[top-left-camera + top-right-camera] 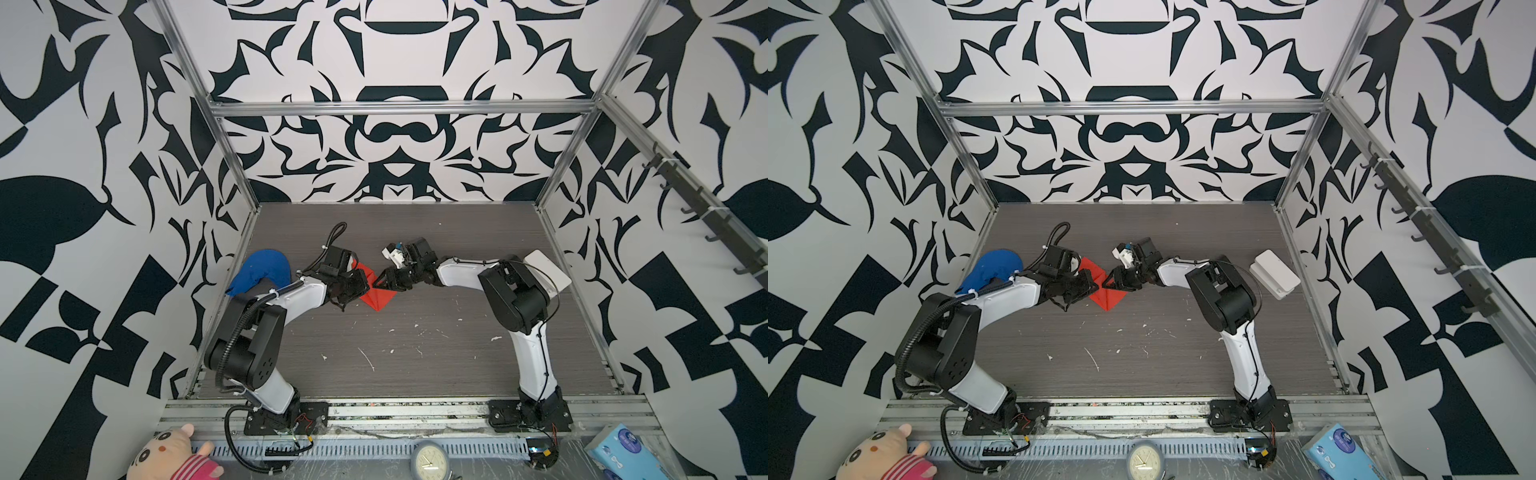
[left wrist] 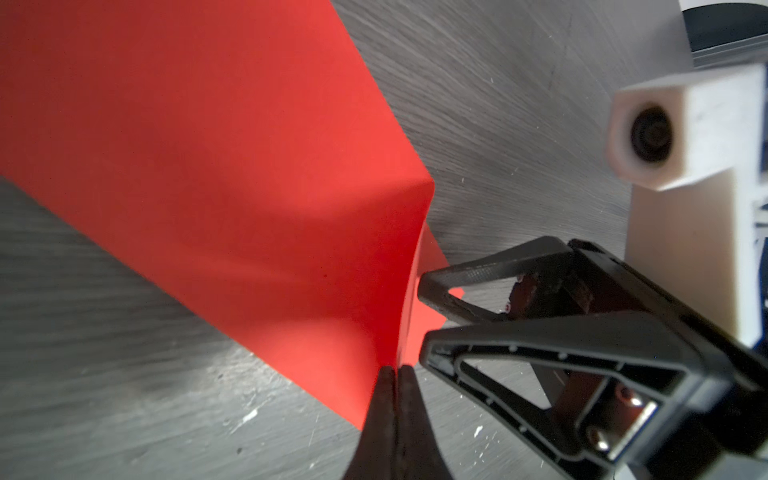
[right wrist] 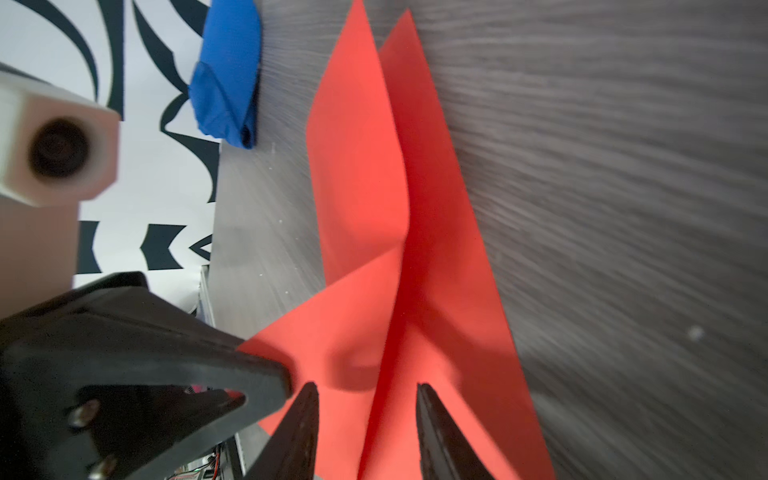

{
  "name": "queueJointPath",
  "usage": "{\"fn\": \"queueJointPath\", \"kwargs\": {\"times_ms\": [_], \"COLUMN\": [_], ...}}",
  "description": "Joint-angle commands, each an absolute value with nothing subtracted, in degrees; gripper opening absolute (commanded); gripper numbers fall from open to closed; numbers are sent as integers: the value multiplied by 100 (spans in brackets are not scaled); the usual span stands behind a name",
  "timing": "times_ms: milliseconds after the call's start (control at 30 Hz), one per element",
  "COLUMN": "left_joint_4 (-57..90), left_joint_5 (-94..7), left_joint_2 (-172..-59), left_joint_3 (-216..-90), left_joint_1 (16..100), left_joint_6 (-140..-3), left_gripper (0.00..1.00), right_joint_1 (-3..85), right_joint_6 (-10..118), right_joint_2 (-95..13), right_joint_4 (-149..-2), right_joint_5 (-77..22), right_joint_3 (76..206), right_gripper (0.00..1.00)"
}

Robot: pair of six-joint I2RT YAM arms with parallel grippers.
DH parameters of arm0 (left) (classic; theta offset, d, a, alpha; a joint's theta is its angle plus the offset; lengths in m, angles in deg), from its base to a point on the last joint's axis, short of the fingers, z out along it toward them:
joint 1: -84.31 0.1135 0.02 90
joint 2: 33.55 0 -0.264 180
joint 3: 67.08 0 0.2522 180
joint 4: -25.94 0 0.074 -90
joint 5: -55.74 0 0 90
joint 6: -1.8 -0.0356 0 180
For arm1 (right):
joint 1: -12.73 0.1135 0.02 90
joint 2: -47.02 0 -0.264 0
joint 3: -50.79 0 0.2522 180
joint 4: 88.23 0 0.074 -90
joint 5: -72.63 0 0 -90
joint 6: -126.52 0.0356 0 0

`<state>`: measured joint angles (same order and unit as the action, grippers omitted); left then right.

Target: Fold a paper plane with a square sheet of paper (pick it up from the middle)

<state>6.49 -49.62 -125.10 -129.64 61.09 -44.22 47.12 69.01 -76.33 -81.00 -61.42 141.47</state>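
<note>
The square sheet of paper is bright red and partly folded. It lies mid-table with layered flaps and a raised crease. My left gripper is at its left side. In the left wrist view that gripper is shut, pinching the paper where the upturned fold meets its tips. My right gripper faces it from the right. It stands open, its jaws either side of the crease and just above the paper.
A blue cloth lump lies by the left wall behind the left arm. A white box sits at the right wall. White flecks dot the dark table. A plush toy, a clock and a tissue pack sit past the front rail.
</note>
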Motion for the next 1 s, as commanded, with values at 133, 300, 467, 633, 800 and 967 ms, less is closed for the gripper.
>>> {"fn": "queueJointPath", "kwargs": {"times_ms": [133, 300, 467, 633, 800, 967], "left_joint_4": [1321, 1387, 1197, 1286, 1321, 1629], "left_joint_5": [-5692, -6075, -6486, -6918, -7110, -7424], "left_joint_2": [-11976, -11705, -11594, -11514, -11614, -11678], "left_joint_3": [-12566, -12539, -12744, -12873, -13049, -13084], "left_joint_1": [6151, 6164, 6171, 6166, 6170, 6170], "left_joint_6": [-4699, -4988, -5408, -5604, -5734, -5735], "left_gripper": [0, 0, 0, 0, 0, 0], "right_joint_1": [4653, 4384, 4182, 4024, 3796, 3813], "right_joint_6": [6673, 7021, 7611, 8334, 8478, 8267], "right_joint_2": [-7173, -6685, -6375, -6229, -5909, -5891], "right_joint_4": [-8893, -9767, -10309, -11211, -11506, -11128], "right_joint_5": [-6779, -6974, -7119, -7201, -7159, -7302], "right_joint_3": [13940, 13279, 13004, 12686, 12258, 12215], "right_gripper": [43, 46, 53, 56, 58, 59]}}
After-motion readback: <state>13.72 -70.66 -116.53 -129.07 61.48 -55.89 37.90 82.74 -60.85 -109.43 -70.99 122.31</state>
